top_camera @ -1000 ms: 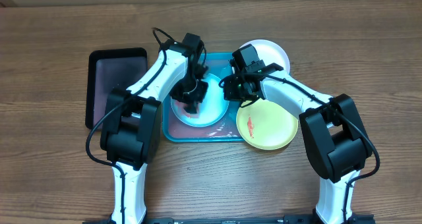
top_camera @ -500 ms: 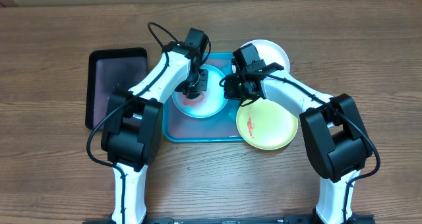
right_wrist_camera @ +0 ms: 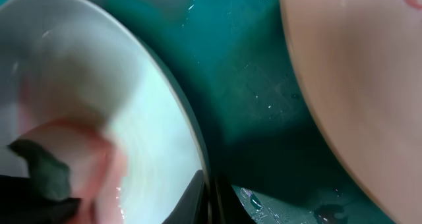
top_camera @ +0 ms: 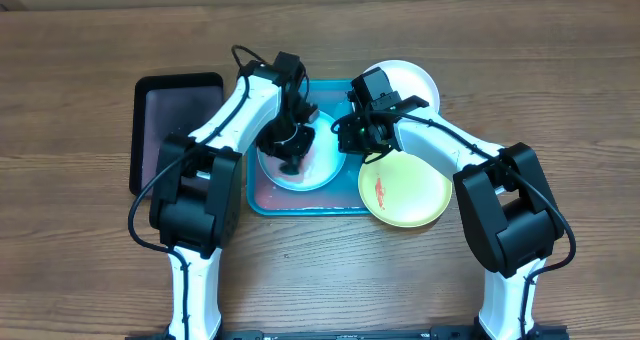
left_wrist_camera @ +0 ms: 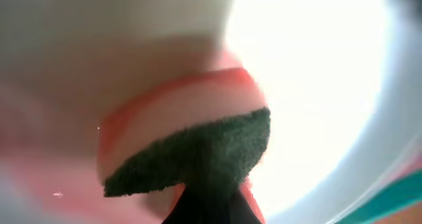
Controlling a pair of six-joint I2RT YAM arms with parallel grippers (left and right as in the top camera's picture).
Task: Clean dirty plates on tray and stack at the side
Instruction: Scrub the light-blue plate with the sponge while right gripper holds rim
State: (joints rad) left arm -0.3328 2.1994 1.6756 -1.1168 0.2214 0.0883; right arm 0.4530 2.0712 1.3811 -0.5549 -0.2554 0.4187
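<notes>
- Our left gripper (top_camera: 291,154) sits over the middle of the light blue plate (top_camera: 322,163).
- The sponge (left_wrist_camera: 198,151) it clamps is there with it.
- We find the plate slightly closer to the tray's (top_camera: 300,210) near rim.

Black tray (top_camera: 178,130) with dark grey-purple floor at left of wood-grain counter (top_camera: 80,250); pink sponge (left_wrist_camera: 198,148) with dark green scouring face.

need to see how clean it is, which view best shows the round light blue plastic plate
Overhead: the light blue plate shows almost whole, the left gripper over its middle. Left wrist gives a blurred close-up; right wrist only one side.
</notes>
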